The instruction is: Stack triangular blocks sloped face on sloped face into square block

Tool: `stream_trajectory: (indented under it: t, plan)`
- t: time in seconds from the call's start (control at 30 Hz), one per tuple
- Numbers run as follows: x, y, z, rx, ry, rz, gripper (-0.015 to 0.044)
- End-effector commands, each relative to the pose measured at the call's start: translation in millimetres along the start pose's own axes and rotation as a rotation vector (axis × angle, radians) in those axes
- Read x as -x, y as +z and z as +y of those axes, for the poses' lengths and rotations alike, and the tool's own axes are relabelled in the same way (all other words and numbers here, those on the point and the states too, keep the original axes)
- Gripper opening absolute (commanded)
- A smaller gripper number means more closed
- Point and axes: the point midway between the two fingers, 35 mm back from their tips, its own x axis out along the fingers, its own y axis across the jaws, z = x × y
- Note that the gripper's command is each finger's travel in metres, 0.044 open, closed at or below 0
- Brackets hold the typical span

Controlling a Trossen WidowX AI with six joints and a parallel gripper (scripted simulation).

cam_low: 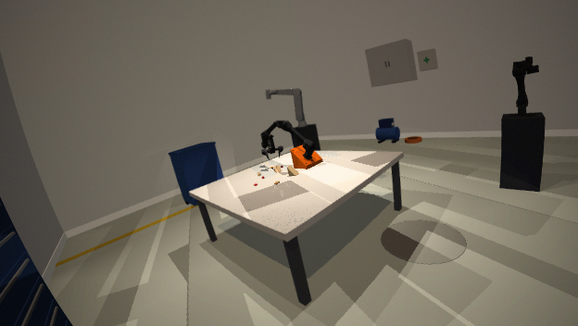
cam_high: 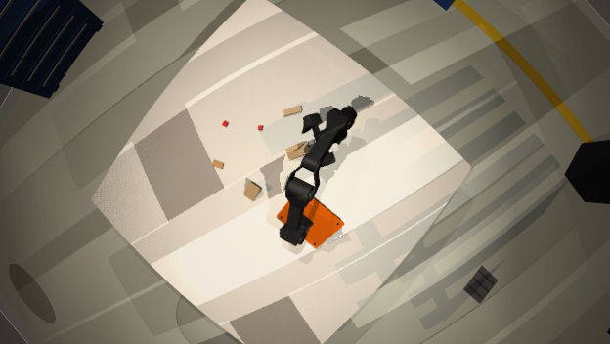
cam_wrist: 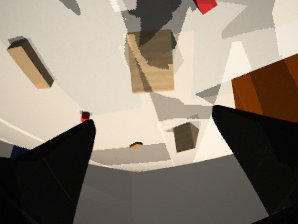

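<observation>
1. Here's your pale table (cam_high: 205, 279) (cam_low: 347, 162) (cam_wrist: 112, 90), striped by light and shadow, carrying the orange base (cam_high: 326, 222) (cam_low: 297, 160) (cam_wrist: 275, 87).
2. You've got a broad wooden block (cam_high: 294, 151) (cam_wrist: 157, 72) centrally, well apart from an oblong wooden block (cam_high: 292, 111) (cam_wrist: 30, 65).
3. Another wooden block (cam_high: 252, 190) (cam_low: 292, 170) (cam_wrist: 185, 138) sits tilt-faced, nearer the base than that little tan block (cam_high: 218, 164) (cam_low: 277, 182) (cam_wrist: 136, 145).
4. Two red cubes (cam_high: 225, 123) (cam_low: 255, 184) lie apart; your wrist view catches a third, partly cropped.

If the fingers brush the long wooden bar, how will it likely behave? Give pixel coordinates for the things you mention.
The bar (cam_high: 292, 111) (cam_low: 259, 174) (cam_wrist: 30, 65) looks like solid wood with straight edges, so probably stiff. It lies on a long side with flat faces, so I'd expect sliding or pivoting rather than rolling. Being slim, it's probably fairly light and easily displaced.
</observation>
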Motion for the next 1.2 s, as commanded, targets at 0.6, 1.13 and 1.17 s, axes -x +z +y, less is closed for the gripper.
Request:
stream_trajectory:
  t: [0.6, 1.13, 1.17]
  plan:
    - [-93.8, 18.1, -2.5, -0.014, -0.051, 0.022, 0.044]
    - [-96.9, 18.4, -5.0, -0.01, -0.057, 0.022, 0.0282]
    - [-96.9, 18.4, -5.0, -0.01, -0.057, 0.022, 0.0256]
